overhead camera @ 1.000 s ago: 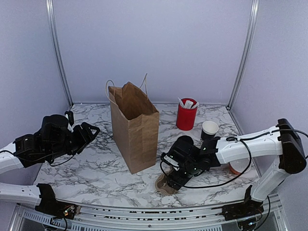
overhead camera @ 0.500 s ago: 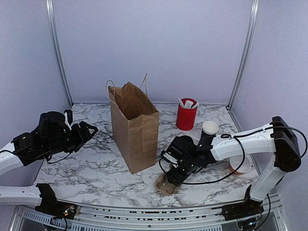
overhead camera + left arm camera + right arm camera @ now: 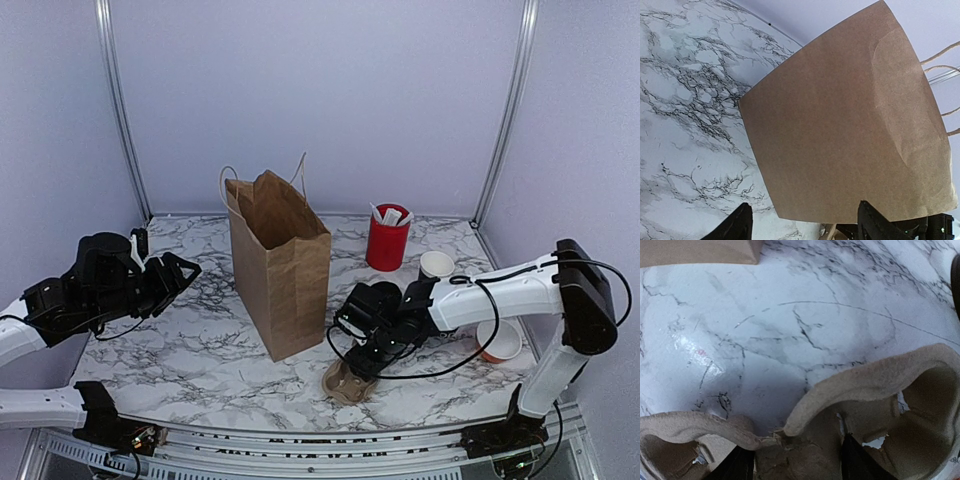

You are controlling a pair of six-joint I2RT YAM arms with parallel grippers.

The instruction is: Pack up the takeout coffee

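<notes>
The takeout coffee, a black cup with a bare white rim (image 3: pixel 436 265), stands behind my right arm. A brown pulp cup carrier (image 3: pixel 338 384) (image 3: pixel 875 385) lies at the table's front, right of the upright brown paper bag (image 3: pixel 280 270) (image 3: pixel 850 125). My right gripper (image 3: pixel 360 364) (image 3: pixel 797 465) is down on the carrier, open, one finger on each side of its middle ridge. My left gripper (image 3: pixel 186 272) (image 3: pixel 805 225) hovers open and empty left of the bag, pointing at its side.
A red tub of white sachets (image 3: pixel 387 243) stands at the back, right of the bag. An orange bowl with a white rim (image 3: pixel 498 346) sits under my right forearm. The bag's mouth is open at the top, its string handles up.
My right gripper has slid left and lower onto the carrier, and its jaws have narrowed around the middle ridge. My left arm has barely shifted.
</notes>
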